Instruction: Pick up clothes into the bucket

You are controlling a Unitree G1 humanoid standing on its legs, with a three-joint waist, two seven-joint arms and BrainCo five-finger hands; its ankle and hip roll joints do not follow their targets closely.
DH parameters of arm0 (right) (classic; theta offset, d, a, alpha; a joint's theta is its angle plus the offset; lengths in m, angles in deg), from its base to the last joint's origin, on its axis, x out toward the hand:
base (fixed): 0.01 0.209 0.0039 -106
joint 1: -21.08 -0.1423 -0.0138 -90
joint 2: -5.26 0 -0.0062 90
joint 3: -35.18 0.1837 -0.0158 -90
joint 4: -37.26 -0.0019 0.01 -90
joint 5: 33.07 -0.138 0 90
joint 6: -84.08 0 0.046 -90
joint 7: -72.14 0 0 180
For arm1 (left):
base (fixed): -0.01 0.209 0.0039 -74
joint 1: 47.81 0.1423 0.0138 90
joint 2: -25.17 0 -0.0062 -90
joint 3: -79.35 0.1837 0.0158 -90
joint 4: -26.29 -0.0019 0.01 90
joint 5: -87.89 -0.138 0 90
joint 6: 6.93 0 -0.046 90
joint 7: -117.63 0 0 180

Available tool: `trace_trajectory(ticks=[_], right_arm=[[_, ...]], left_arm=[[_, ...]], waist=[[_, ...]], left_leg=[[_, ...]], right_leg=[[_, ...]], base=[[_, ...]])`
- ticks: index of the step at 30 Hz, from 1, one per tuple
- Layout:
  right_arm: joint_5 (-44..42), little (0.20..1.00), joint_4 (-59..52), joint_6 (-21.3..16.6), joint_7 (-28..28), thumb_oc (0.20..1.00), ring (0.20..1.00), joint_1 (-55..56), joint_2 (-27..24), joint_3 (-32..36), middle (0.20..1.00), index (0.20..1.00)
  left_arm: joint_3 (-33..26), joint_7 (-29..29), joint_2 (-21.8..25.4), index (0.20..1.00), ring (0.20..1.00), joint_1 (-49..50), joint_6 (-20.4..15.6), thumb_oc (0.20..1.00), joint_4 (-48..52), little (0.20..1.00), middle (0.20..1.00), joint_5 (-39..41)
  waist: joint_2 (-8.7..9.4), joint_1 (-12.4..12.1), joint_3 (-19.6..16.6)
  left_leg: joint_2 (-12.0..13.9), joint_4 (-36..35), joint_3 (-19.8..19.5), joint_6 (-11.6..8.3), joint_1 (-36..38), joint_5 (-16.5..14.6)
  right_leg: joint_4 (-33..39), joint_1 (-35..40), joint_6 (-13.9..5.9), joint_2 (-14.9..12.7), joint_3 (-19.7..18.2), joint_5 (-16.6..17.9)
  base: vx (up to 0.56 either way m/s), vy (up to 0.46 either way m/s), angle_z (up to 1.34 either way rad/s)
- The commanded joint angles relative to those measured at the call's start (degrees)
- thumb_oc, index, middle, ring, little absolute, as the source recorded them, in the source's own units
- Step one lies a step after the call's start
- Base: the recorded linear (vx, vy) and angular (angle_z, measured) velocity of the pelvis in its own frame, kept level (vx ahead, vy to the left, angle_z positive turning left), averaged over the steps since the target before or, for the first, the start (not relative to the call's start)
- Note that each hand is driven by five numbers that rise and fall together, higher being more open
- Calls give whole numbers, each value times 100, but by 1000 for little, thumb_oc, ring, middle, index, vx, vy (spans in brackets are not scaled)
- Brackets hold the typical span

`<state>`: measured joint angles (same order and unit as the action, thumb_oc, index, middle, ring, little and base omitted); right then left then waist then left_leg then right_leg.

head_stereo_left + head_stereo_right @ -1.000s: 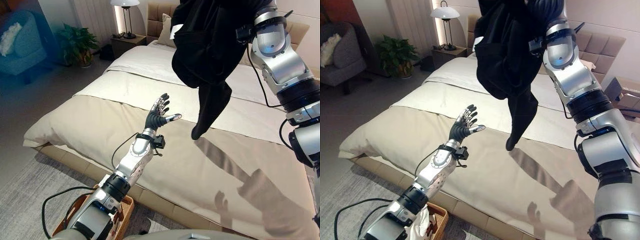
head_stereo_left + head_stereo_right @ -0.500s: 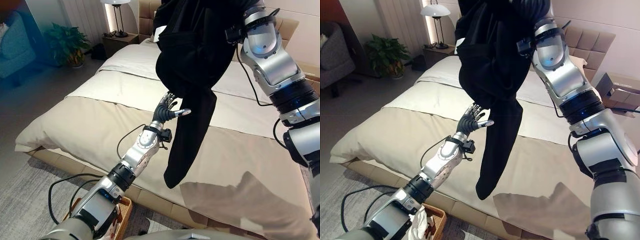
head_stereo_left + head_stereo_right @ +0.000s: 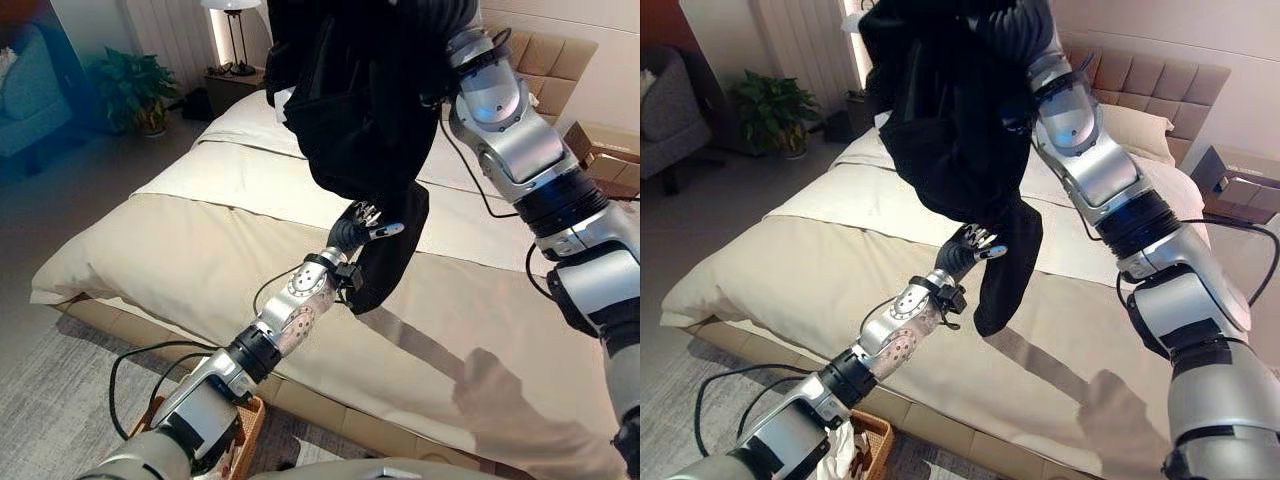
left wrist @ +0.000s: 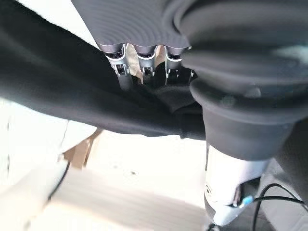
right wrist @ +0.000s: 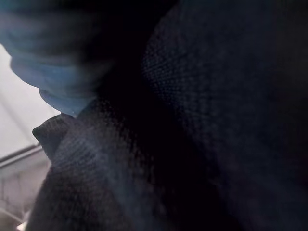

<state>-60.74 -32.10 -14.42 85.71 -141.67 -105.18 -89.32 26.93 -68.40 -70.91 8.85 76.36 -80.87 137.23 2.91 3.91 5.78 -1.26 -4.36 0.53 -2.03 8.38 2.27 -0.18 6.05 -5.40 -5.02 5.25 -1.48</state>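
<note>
In the eye views, a black garment (image 3: 360, 110) hangs high over the bed (image 3: 200, 250) from the raised right arm, while the left hand (image 3: 352, 228) reaches up into its hanging end. In the left wrist view, its fingers (image 4: 124, 72) press into the dark cloth, grip unclear. In the right wrist view, black fabric covers the hand, so I cannot tell its grip.

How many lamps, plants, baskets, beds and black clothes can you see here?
Lamp: 1
Plant: 1
Basket: 1
Bed: 1
Black garment: 1
Total: 5
</note>
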Motion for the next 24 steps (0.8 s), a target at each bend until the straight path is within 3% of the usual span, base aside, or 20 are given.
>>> trace_trajectory(ticks=[1, 13, 24], right_arm=[[-180, 200, -238, -282, 29, 200, 200, -204, -55, 87, 200, 200], [-100, 200, -811, -235, -49, 200, 200, 449, 8, 289, 200, 200], [-83, 200, -1601, -251, -159, 200, 200, 1448, -452, 823, 200, 200]], left_arm=[[3, 39, -282, 1000, 1000, -339, -237, 1000, 109, 1000, 1000, 366], [-515, -553, -587, 1000, 1000, -371, -529, 1000, 65, 1000, 1000, 224], [-790, -700, -677, 1000, 1000, -164, -628, 1000, 436, 1000, 1000, 521]], waist=[[235, -5, -307], [269, -3, -228], [280, 54, -210]], left_leg=[[-115, 521, -191, 54, -134, -611], [-119, 491, -114, 100, -160, -600], [-56, 419, -135, 79, -115, -583]], right_leg=[[-458, -281, -345, -445, 35, 99], [-548, -403, -358, -449, -71, 100], [-576, -393, -339, -411, -14, 45]], base=[[0, 0, 0], [0, -1, -1], [1, -2, -2]])
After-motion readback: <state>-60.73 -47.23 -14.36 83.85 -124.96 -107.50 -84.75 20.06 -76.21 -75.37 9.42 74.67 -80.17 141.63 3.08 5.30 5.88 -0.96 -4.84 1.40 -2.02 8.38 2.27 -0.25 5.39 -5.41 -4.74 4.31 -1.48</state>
